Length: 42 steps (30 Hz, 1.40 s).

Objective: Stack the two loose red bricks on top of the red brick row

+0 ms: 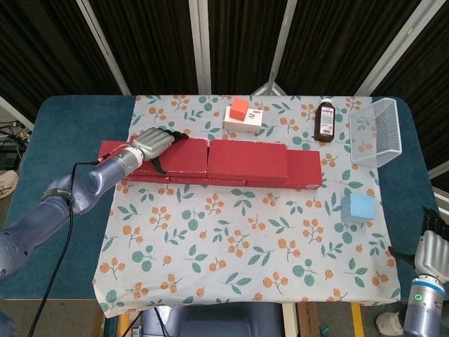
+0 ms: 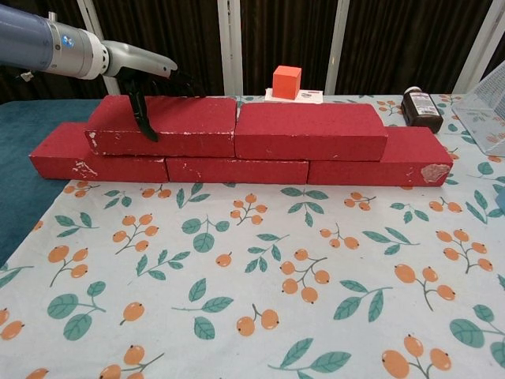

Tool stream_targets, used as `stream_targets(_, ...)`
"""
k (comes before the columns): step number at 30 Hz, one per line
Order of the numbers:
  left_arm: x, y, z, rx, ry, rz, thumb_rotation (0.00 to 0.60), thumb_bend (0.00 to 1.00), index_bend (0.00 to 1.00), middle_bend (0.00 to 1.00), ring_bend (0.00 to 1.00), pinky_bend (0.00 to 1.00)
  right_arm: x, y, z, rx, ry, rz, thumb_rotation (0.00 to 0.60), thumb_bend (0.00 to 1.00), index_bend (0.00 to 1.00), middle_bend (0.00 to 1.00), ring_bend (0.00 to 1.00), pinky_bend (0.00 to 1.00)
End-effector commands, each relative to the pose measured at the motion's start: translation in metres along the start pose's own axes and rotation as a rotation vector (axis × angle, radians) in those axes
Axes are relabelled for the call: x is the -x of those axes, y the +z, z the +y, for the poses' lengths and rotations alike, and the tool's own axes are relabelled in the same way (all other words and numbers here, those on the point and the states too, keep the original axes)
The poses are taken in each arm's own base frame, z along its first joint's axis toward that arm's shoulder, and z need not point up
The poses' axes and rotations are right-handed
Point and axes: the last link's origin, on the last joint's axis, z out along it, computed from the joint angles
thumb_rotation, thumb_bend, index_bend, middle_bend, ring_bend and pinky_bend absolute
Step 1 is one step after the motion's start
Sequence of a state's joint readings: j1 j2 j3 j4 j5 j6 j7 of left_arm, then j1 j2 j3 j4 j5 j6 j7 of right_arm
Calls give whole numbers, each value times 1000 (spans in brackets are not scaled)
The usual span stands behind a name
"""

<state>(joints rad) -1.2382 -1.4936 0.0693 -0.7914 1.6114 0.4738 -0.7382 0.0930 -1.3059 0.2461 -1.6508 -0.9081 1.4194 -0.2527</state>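
A long row of red bricks [image 2: 237,168] lies across the far half of a flowered tablecloth [image 1: 238,232]. Two more red bricks sit on top of it, end to end: the left upper brick [image 2: 177,126] and the right upper brick [image 2: 312,131], touching or nearly so.

The left hand [image 1: 151,142] rests on the left upper brick at its 9 o'clock end. Its palm lies over the top, and dark fingers [image 2: 140,114] hang down the near face, gripping the brick across its width.

The bricks look stiff, blocky and rough-surfaced, with chipped white edges, so probably not slippery. Their weight cannot be judged. Grasping across the short width, near the middle, would likely keep one level.

The right hand [image 1: 429,247] sits at the table's 4 o'clock corner, partly cut off; its fingers are open, not curled. The bricks' far faces are hidden. A brown bottle [image 1: 326,121] stands at 1 o'clock.
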Motion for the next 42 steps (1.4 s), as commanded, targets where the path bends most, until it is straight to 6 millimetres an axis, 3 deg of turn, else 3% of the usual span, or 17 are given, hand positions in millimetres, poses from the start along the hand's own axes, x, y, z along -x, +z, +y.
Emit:
stream_targets(1, 1, 1, 0, 1, 0, -3, 600, 33, 394, 324, 231, 302, 0, 0, 0, 2, 0, 0, 600, 119, 0, 54, 40, 0)
stream_targets(25, 3, 4, 1, -3, -6, -19, 600, 0, 354, 275, 201, 282, 0, 1, 0, 21, -4, 10, 600, 119, 0, 54, 49, 0)
stream_targets(31, 2, 4, 0, -8, -13, -18, 600, 0, 282, 194, 155, 248, 0, 0, 0, 26, -2, 12, 600, 119, 0, 54, 50, 0)
stream_targets(32, 16, 0, 0, 0, -25, -39, 600, 0, 261, 168, 138, 238, 0, 0, 0, 26, -1, 12, 600, 118, 0, 54, 50, 0)
stream_targets(34, 2, 5, 0, -13, -19, -9, 600, 0, 218, 118, 106, 224, 0, 0, 0, 28, 0, 13, 600, 118, 0, 54, 50, 0)
stream_targets(42, 2, 4, 0, -28, -22, -42, 600, 0, 134, 30, 12, 190, 1, 0, 0, 34, -3, 10, 600, 119, 0, 54, 50, 0)
